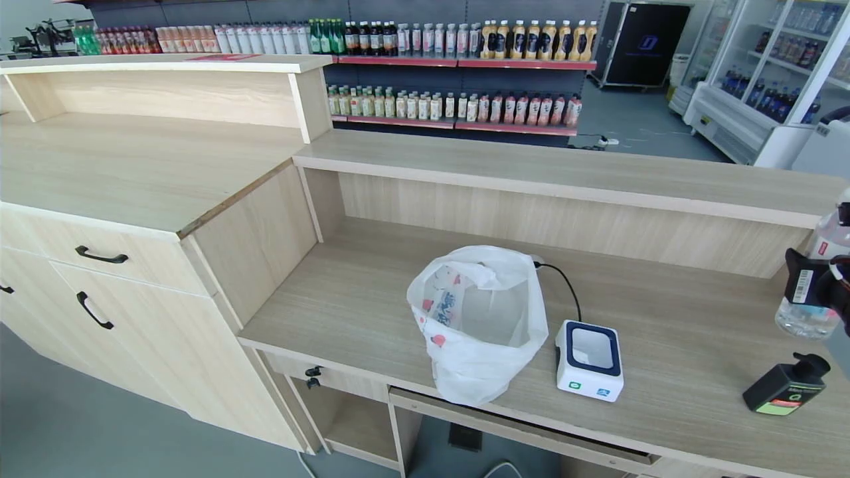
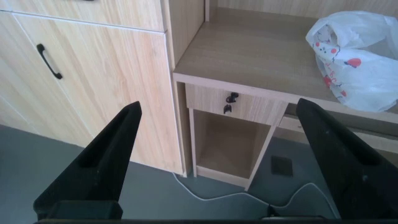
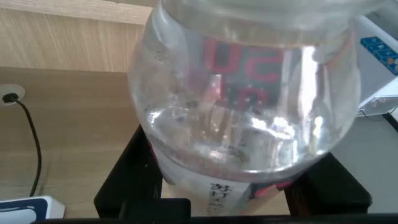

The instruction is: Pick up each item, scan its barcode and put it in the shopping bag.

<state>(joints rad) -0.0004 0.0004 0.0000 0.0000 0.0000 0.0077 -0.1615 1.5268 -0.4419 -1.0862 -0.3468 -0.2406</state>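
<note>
At the right end of the wooden counter [image 1: 664,318], my right gripper [image 1: 815,287] is shut on a clear water bottle [image 1: 805,320] with a red and white label, held above the surface. Seen from the right wrist, the bottle [image 3: 242,106] sits between the black fingers [image 3: 127,180]. A white shopping bag [image 1: 478,318] stands open mid-counter, with the white barcode scanner [image 1: 590,358] just to its right. A black pump bottle [image 1: 787,385] lies near the front right edge. My left gripper [image 2: 217,168] hangs open and holds nothing, low in front of the counter, left of the bag [image 2: 357,53].
A black cable [image 1: 564,285] runs from the scanner to a hole at the back of the counter. A raised ledge [image 1: 564,172] lines the back, and a taller cabinet with drawers [image 1: 99,255] stands to the left. Behind are shelves of drinks [image 1: 451,106].
</note>
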